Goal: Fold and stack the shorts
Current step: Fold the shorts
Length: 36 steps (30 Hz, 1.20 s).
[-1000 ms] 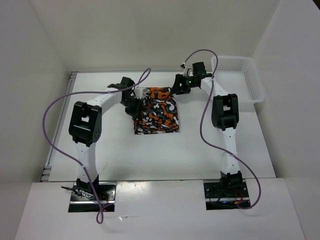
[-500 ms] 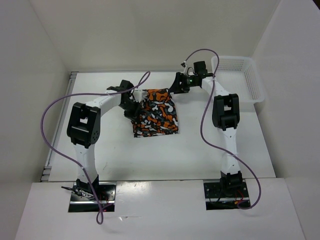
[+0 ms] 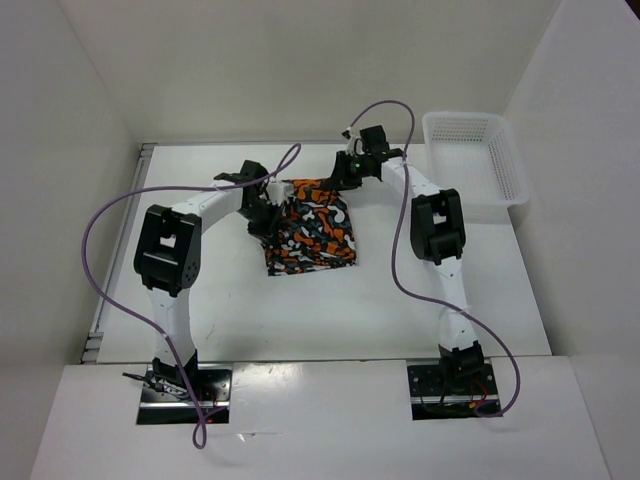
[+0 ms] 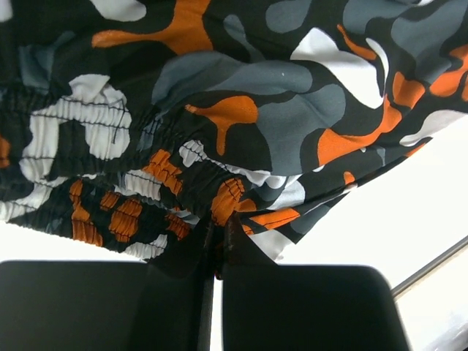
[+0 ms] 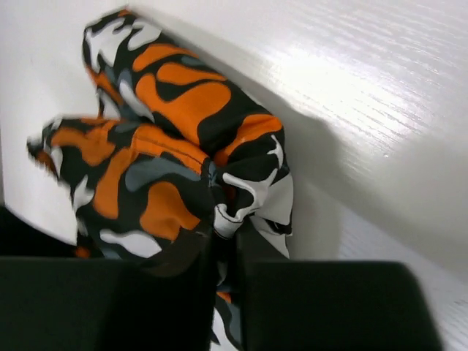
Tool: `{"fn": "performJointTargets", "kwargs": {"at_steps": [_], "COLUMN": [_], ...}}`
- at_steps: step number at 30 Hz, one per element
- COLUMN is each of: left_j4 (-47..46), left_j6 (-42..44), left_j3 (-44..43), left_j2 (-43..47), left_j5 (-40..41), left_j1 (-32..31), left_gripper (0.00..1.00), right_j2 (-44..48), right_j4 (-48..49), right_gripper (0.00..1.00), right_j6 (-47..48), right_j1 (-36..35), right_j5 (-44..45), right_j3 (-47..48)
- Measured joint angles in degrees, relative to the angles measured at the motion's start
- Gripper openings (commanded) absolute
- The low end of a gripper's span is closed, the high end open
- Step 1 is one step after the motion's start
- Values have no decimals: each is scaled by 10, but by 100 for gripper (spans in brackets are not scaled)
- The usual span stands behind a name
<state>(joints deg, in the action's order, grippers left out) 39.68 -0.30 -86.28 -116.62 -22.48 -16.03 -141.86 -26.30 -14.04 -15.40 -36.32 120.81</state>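
Top external view: the shorts (image 3: 312, 228) lie as a folded, roughly square bundle on the white worktop (image 3: 300, 310), slightly toward 12 o'clock from its middle.
Print: orange, black, white and grey blobs all over.
Left arm: reaches the bundle's 9 o'clock edge.
Left fingers (image 4: 110, 307): together, clamped on a fold of the shorts beside the gathered elastic waistband. The cloth fills most of the left wrist view.
Right arm: reaches the bundle's 12-to-1 o'clock corner.
Right fingers (image 5: 329, 307): nearly together, with a bunched edge of the shorts pinched in the narrow gap. The cloth humps up just ahead of them, and bare worktop shows beyond.
Basket (image 3: 505, 170): white mesh, at the worktop's 2 o'clock corner, well apart from the shorts.
Cables (image 3: 100, 240): purple, one looping along each arm.
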Motion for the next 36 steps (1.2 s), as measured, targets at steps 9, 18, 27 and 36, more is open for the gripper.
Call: {"fn": "performJointTargets", "kwargs": {"at_steps": [9,18,27,36], "left_j4": [-16,-27,54,33], "left_j6": [0,2,2,1], "left_j3": [53,90,-27,-129], "left_j2": [43,69,69,36], "left_j5": [60,92,70,2], "left_j1": [-34,-44,-32,71], "left_gripper": [0,58,99,99], "right_j2": [-31,-42,-14,221], "right_j4": [-9,-20,-2,-22], "right_gripper": [0,74,80,73], "right_j6": [-96,-129,-49,98], "right_j1": [-16,-19,-2,13], "right_j5": [139,182,142,78], "right_j3": [82,108,45,-236]}}
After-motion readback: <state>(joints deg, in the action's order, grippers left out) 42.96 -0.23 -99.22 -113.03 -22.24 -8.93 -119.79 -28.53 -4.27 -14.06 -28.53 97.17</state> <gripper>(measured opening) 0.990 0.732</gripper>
